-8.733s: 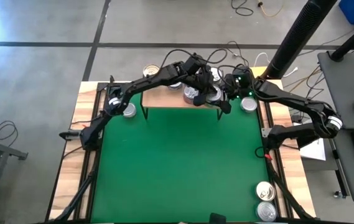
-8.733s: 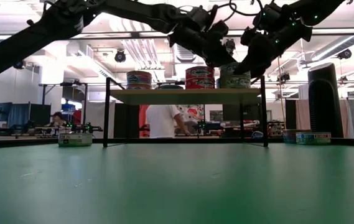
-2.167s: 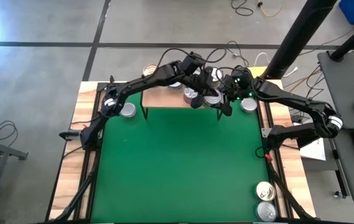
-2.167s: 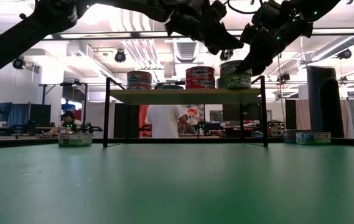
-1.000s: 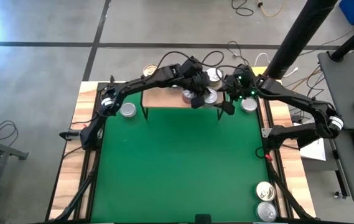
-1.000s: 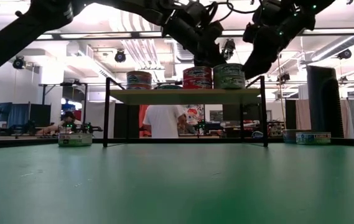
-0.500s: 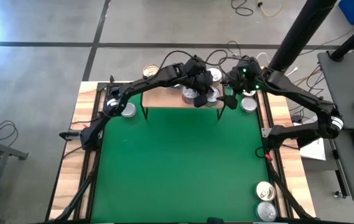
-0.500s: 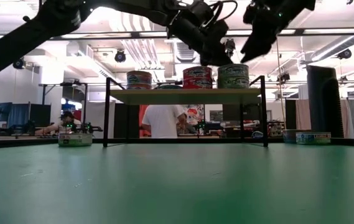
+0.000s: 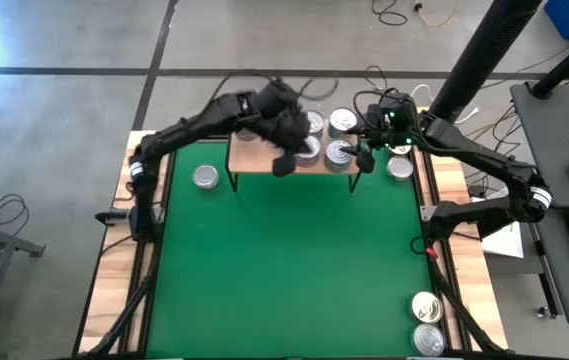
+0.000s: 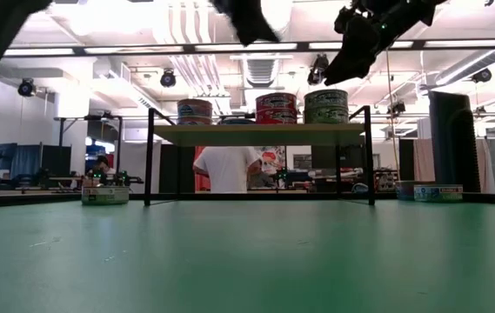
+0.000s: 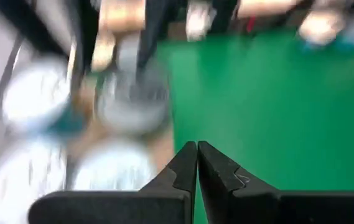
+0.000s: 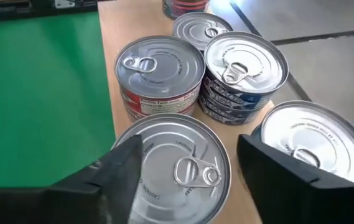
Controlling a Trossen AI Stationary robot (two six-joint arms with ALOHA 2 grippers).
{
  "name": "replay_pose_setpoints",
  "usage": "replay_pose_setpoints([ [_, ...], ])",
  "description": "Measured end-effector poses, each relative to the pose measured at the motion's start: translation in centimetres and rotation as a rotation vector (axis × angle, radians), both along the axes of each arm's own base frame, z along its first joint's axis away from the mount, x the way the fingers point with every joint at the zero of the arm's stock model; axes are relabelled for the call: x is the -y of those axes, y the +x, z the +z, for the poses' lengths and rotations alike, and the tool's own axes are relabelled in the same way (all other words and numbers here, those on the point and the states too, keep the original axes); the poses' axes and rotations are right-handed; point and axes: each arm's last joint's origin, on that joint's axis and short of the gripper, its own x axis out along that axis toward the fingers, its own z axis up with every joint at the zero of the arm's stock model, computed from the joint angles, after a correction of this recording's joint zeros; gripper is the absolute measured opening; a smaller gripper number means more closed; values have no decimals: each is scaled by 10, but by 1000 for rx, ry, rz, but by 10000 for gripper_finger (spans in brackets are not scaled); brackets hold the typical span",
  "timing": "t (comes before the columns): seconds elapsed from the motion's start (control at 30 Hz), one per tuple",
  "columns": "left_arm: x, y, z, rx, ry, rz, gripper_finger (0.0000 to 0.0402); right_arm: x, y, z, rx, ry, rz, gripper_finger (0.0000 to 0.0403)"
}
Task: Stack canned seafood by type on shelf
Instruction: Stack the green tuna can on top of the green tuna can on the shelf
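lowering the right gripper (image 12: pixel 183 168), jaws partly open and empty, squarely over the nearest can (image 12: pixel 173 165) on the shelf (image 9: pixel 254 157) at the high view's upper centre seems wise; left gripper (image 11: pixel 196 158) stands shut.

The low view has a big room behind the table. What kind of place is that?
Probably a robotics lab or workshop. Long ceiling lights run overhead, workbenches with equipment fill the back, and a person in a white shirt stands behind the shelf of canned seafood.

The cans (image 12: pixel 160 67) have shiny ribbed metal tops (printed paper-like sides), the shelf (image 9: pixel 259 158) is pale matt wood.
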Motion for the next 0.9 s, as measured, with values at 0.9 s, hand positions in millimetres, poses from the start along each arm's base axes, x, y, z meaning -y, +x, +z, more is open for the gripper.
replay_pose_setpoints([
  [0.9,-16,-41,-93,-118,99,408,0,0,-2,-26,-72,23,-61,201],
])
